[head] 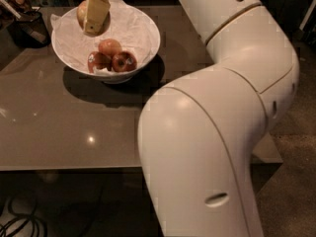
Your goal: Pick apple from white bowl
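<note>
Camera view is all we've got, so here goes: the gripper point(93, 24) is up at the top left of the shot, hanging over the back-left part of the white bowl point(149, 36), and it's clamped around the apple point(80, 13). We can see the yellowish skin poking out to the left of one pale finger point(98, 9), with the fruit pinched and clear of the crinkled paper point(131, 26) below it. So as far as we can judge, the grab itself is done and the apple is out of the pile; what's left is probably just carrying it clear of the rim and away without it slipping. Three red apples point(109, 48) sit huddled at the bottom of the bowl, untouched by the look of it. The bowl rests on the brown table point(59, 127), with a dark basket point(29, 28) off at the far left, and the big white arm point(222, 107) fills most of the right side. On labels: the red ones show a pale fleck or two that might be stickers, but we can't read a thing on them, and nothing else carries any writing we can make out.
</note>
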`<action>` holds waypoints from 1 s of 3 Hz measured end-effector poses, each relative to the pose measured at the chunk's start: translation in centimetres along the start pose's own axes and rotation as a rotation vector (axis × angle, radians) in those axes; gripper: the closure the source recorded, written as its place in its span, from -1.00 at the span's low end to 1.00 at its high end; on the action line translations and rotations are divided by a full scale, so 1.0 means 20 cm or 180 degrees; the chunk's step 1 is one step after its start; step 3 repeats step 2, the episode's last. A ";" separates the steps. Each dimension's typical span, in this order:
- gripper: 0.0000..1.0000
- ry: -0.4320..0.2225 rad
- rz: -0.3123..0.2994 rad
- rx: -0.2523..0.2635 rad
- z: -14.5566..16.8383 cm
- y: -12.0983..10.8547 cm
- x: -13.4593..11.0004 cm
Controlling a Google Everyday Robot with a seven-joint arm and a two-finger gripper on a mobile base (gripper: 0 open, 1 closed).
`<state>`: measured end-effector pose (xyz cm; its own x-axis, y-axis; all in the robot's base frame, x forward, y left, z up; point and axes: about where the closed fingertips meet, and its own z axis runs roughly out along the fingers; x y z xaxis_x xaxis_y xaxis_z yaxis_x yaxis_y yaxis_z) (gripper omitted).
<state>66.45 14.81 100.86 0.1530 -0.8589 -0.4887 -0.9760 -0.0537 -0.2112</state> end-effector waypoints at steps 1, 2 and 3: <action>1.00 -0.0073 -0.0118 -0.0048 -0.11 0.15 -0.03; 1.00 -0.0059 -0.0112 0.0076 -0.21 0.29 -0.03; 1.00 -0.0059 -0.0112 0.0076 -0.21 0.29 -0.03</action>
